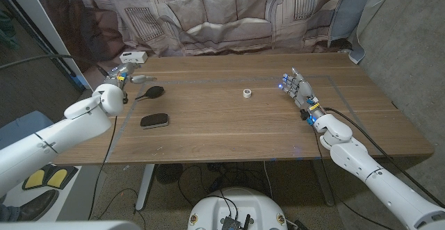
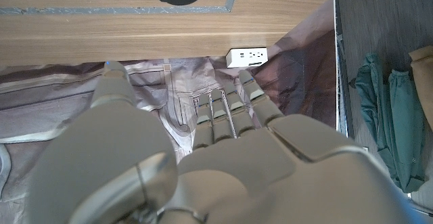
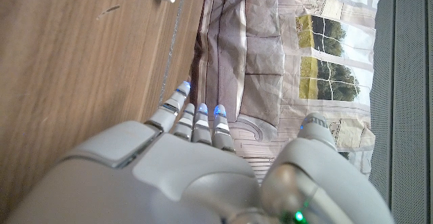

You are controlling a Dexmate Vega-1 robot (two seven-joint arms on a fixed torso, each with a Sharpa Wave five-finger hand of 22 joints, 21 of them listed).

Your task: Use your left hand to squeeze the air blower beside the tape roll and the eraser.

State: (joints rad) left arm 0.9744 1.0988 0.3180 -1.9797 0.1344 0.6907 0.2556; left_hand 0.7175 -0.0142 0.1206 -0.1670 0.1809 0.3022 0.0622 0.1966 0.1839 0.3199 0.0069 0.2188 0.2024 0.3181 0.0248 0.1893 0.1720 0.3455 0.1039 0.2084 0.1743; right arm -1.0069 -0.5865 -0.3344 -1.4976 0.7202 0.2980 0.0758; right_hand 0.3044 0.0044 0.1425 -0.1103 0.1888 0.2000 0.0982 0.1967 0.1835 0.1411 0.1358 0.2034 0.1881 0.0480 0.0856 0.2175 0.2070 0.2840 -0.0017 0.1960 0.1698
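Bench [image 1: 229,122] of brown wood carries three small things. Taking the air blower [image 1: 150,92] as the landmark: this black bulb with its thin nozzle lies near the bench's left end; the black eraser [image 1: 154,121] lies near it, toward the robot; the white tape roll [image 1: 247,92] sits well apart from it, toward the robot's right, about mid-bench. The left hand [image 1: 119,78] is just beside the blower, on its far-left side, fingers [image 2: 226,109] straight and apart, holding nothing. A white box [image 1: 133,56] sits beyond the blower at the bench's far edge. The right hand [image 1: 296,87] stands past the tape roll, farther from the blower, fingers spread, empty.
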